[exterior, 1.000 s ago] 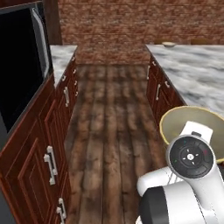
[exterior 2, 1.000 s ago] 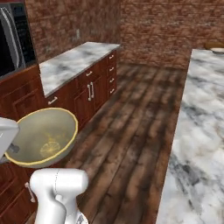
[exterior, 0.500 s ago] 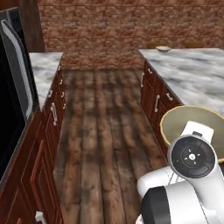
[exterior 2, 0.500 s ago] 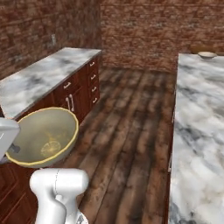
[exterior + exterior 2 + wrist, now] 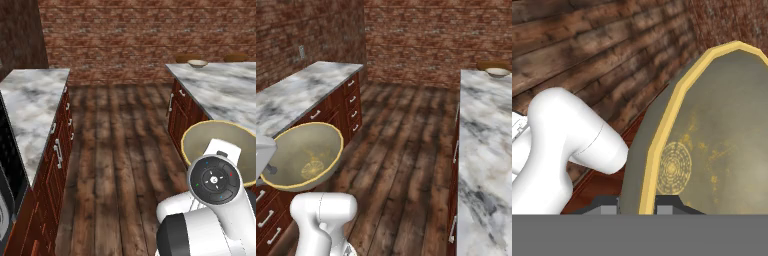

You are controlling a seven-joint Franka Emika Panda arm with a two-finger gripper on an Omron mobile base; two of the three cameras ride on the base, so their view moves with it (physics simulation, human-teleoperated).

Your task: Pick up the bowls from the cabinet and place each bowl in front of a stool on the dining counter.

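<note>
A brick wall point(image 5: 125, 37) closes the room far ahead of my gripper, with a plank floor point(image 5: 120, 150) running back from it below my hand. The dining counter point(image 5: 483, 145) stretches along my right, its marble top reaching toward the wall, and a shorter marble worktop point(image 5: 301, 95) with drawers stands off to my left. Close in, the grey-olive bowl point(image 5: 303, 156) hangs tipped on edge in the air in front of my arm, its yellowish rim nipped between the two fingers of my gripper point(image 5: 637, 206), one fingertip on each side of the wall. Far off, at the counter's distant end, the cream bowl point(image 5: 198, 63) sits on the marble, with a stool point(image 5: 495, 65) backrest just beyond it.
</note>
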